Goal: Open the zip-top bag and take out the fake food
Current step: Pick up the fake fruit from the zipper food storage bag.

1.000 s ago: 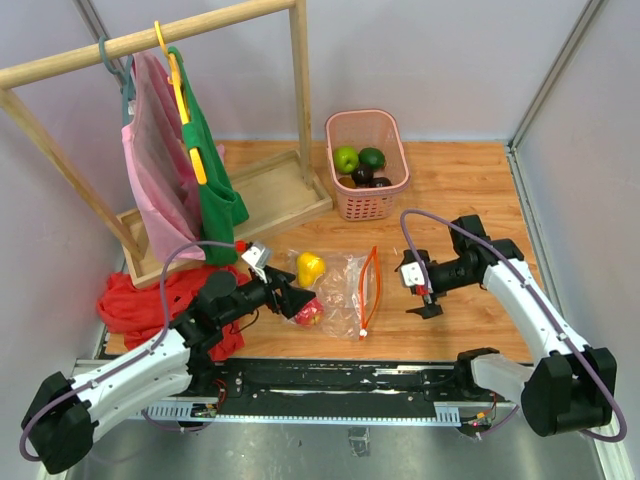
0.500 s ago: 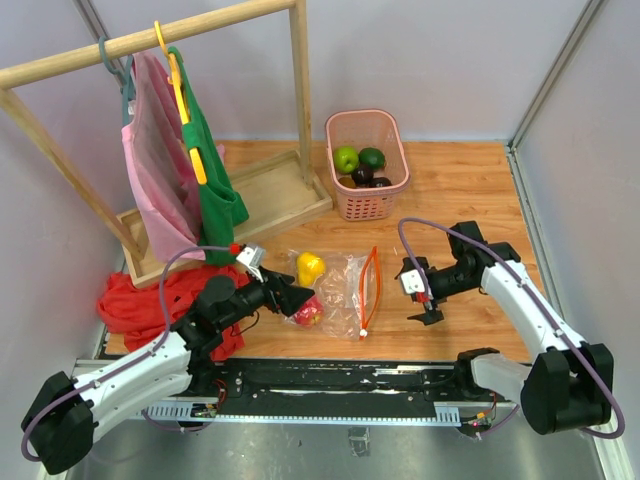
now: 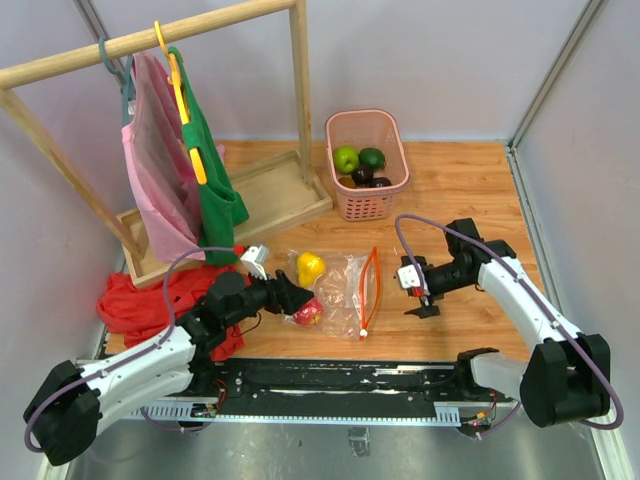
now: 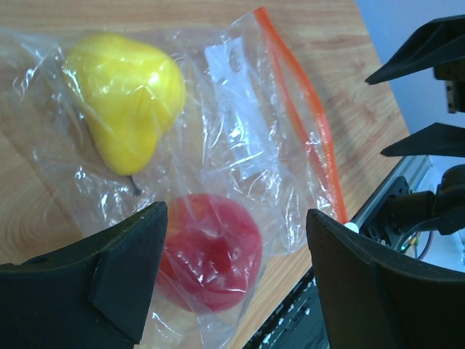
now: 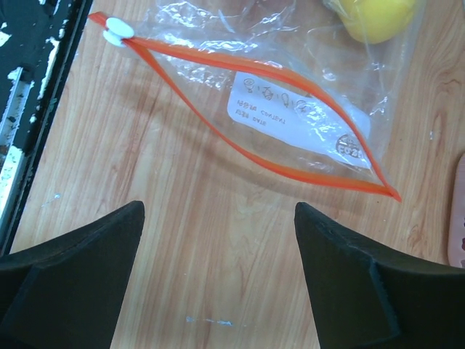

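zip-top bag (image 3: 345, 282) mouth open, left claw (image 3: 296, 299) beside red fruit (image 3: 310, 315)

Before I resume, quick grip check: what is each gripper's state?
Left gripper: open, holding nothing.
Right gripper: open, holding nothing.

1. I see the zip-top bag (image 3: 345, 285) lying flat on the table (image 3: 460, 190). It is clear and crinkled, and its orange-red zip strip (image 5: 240, 120) is parted into an open loop with a white slider (image 5: 116, 29) at one end.
2. Inside it I make out a yellow pear (image 4: 127, 98) and a red piece (image 4: 211, 247) close together.
3. More fake food sits in the pink basket (image 3: 390, 130): a light green apple (image 3: 346, 158), a dark green piece (image 3: 372, 157) and dark purple pieces (image 3: 363, 175).
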{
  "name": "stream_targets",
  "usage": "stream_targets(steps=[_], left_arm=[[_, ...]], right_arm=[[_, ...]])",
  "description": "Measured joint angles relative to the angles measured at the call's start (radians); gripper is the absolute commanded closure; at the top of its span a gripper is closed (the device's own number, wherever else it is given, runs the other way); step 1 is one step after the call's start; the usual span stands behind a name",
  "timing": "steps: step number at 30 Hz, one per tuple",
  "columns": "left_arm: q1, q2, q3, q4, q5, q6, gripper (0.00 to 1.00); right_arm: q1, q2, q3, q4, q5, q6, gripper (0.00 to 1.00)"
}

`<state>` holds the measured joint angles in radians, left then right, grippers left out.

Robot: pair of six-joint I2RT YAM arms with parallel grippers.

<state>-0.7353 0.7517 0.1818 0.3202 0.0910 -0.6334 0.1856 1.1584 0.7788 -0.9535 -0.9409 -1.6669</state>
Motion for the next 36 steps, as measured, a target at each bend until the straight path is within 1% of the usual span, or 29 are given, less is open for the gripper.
stream_targets(steps=[3, 6, 11, 12, 15, 16, 18, 19, 22, 26, 29, 32, 34, 35, 36], left_arm=[[0.0, 0.057, 0.029, -0.045, 0.0, -0.026, 0.2], [0.0, 0.11, 0.069, -0.095, 0.002, -0.041, 0.2], [0.0, 0.169, 0.119, -0.17, 0.017, -0.048, 0.2], [0.0, 0.172, 0.124, -0.185, 0.02, -0.048, 0.22], [0.0, 0.174, 0.132, -0.227, 0.031, -0.049, 0.27], [0.0, 0.172, 0.132, -0.238, 0.035, -0.052, 0.31], [0.0, 0.169, 0.132, -0.258, 0.041, -0.059, 0.36], [0.0, 0.166, 0.132, -0.268, 0.043, -0.061, 0.37], [0.0, 0.153, 0.132, -0.29, 0.046, -0.068, 0.37], [0.0, 0.132, 0.132, -0.33, 0.042, -0.074, 0.32], [0.0, 0.102, 0.132, -0.366, 0.036, -0.074, 0.34], [0.004, 0.078, 0.132, -0.389, 0.034, -0.074, 0.42], [0.007, 0.076, 0.132, -0.4, 0.035, -0.079, 0.46], [0.008, 0.076, 0.132, -0.4, 0.039, -0.08, 0.52], [0.01, 0.078, 0.132, -0.399, 0.042, -0.083, 0.55]], right_arm=[[0.022, -0.002, 0.0, 0.065, 0.001, 0.06, 0.29], [0.081, -0.004, -0.005, 0.148, 0.005, 0.147, 0.43], [0.263, -0.01, -0.062, 0.336, 0.052, 0.364, 0.66], [0.29, -0.011, -0.078, 0.368, 0.06, 0.402, 0.7], [0.364, -0.014, -0.126, 0.459, 0.109, 0.508, 0.78], [0.381, -0.013, -0.139, 0.486, 0.13, 0.536, 0.8], [0.395, -0.008, -0.151, 0.52, 0.161, 0.564, 0.82], [0.402, -0.002, -0.153, 0.536, 0.174, 0.573, 0.82], [0.409, 0.025, -0.154, 0.58, 0.204, 0.591, 0.82], [0.415, 0.048, -0.154, 0.621, 0.209, 0.593, 0.82], [0.431, 0.069, -0.154, 0.643, 0.209, 0.593, 0.81], [0.463, 0.094, -0.154, 0.671, 0.21, 0.593, 0.81], [0.478, 0.108, -0.154, 0.69, 0.21, 0.594, 0.8], [0.491, 0.114, -0.154, 0.7, 0.212, 0.594, 0.8], [0.497, 0.119, -0.154, 0.708, 0.212, 0.594, 0.8]])
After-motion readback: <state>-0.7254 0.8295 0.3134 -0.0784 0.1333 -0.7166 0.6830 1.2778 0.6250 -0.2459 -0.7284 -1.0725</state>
